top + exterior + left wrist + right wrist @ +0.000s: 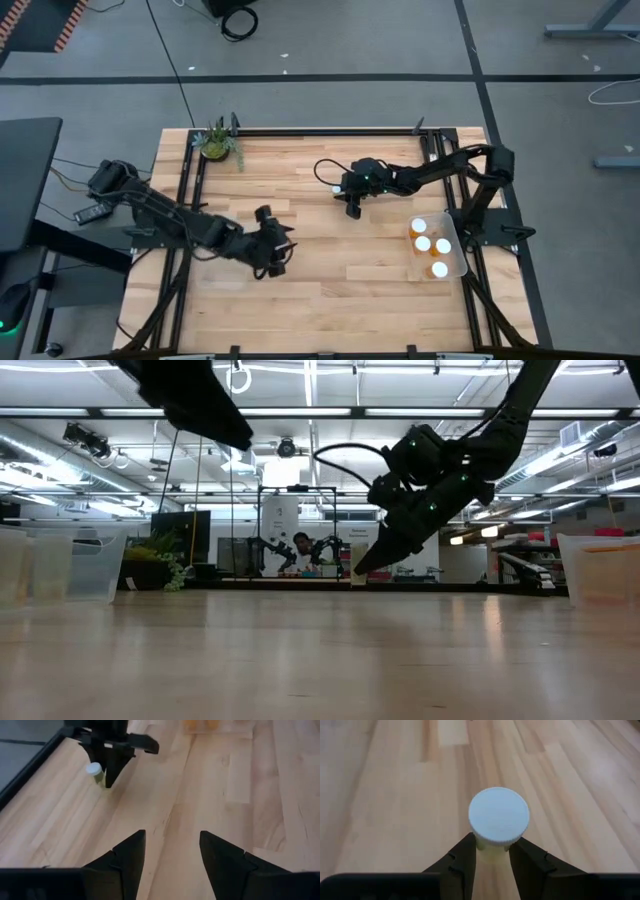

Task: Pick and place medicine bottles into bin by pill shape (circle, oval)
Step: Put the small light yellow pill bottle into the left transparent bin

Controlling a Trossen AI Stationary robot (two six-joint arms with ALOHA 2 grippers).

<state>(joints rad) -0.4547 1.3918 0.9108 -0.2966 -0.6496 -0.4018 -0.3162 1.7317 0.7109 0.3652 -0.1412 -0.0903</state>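
Observation:
A small medicine bottle [498, 817] with a round white cap and a pale body sits between the fingers of my right gripper [494, 862], mid-table toward the far side [352, 207]. The left wrist view shows the same bottle [95, 772] low over the wood, under that gripper. I cannot tell whether its base touches the table. My left gripper [172, 855] hovers open and empty over the table's middle left [274, 258]. Four more white-capped bottles [432, 255] stand in a clear bin [458, 262] at the right. My right gripper pinches the bottle's body just under the cap [492, 851] between its two fingers, one on each side. The fingers come slanting down from the table's right. The cap faces up toward the wrist camera, and the bottle stands roughly upright.
A small green potted plant [217, 143] stands at the far left corner. A black frame rail [300, 130] runs along the table's far edge. The low view shows clear containers at the left [70, 565] and right [600, 568]. Bare wood [340, 290] lies between the arms and toward the near edge.

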